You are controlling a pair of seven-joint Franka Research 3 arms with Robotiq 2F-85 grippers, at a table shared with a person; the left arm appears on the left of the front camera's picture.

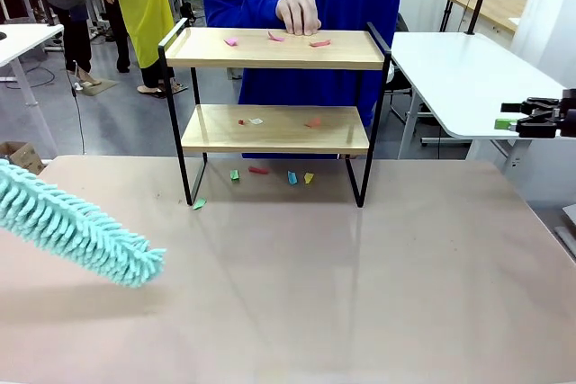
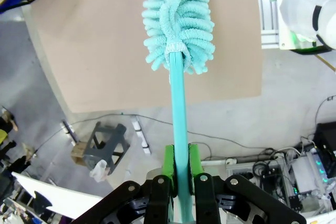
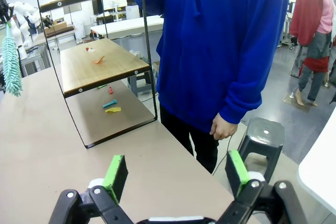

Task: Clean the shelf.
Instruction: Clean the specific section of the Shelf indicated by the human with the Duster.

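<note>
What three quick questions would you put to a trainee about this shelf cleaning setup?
1. True or false: the left gripper is shut on the handle of the teal duster.
2. Pick one: the person's hand rests on A) the top tier of the shelf, B) its lower board, C) the duster.
3. Fill in: the right gripper has its jaws ____.

Key: 1 true; 2 A; 3 open.
</note>
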